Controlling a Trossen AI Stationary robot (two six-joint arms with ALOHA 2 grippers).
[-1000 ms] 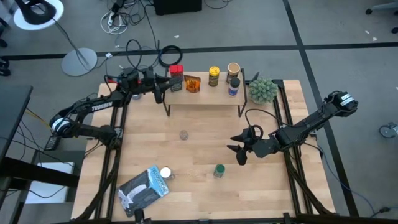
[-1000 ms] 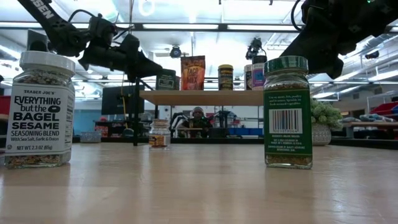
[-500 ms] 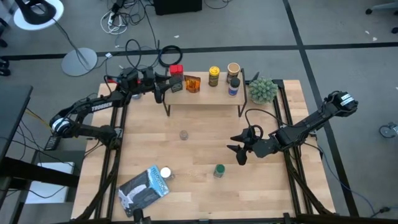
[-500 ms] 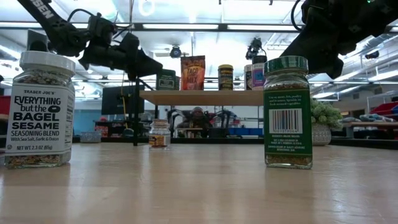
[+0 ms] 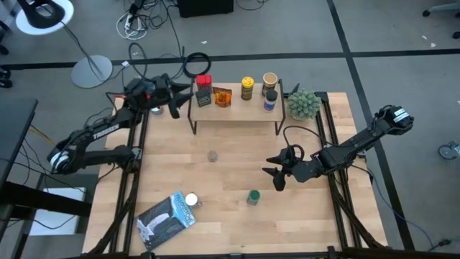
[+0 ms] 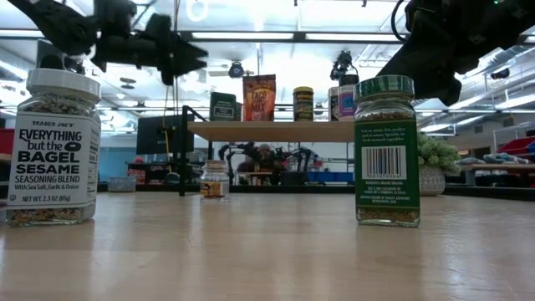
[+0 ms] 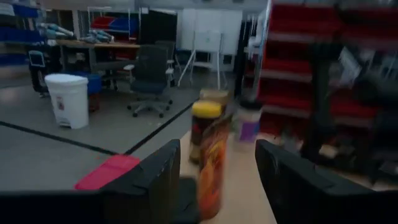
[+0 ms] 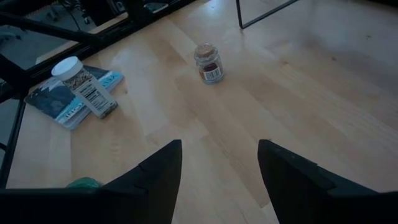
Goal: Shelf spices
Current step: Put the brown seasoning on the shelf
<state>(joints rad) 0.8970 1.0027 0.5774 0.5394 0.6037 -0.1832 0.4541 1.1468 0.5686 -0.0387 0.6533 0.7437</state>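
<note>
Left hand (image 5: 178,101) open, empty, at far left just off the shelf (image 5: 237,109), where six spices sit. White-lid jar (image 5: 191,200), small glass jar (image 5: 212,155) and green-lid jar (image 5: 253,196) wait on the bench (image 5: 230,230). Right hand (image 5: 277,170) open, empty: best drop straight over green-lid jar, close squarely.

Six spices (image 5: 247,88) upright on the shelf (image 5: 237,111) — three on tabletop.

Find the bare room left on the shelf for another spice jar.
The shelf is bare along its front edge. The back row is crowded, from the red-lidded tin to the yellow-lidded jar.
</note>
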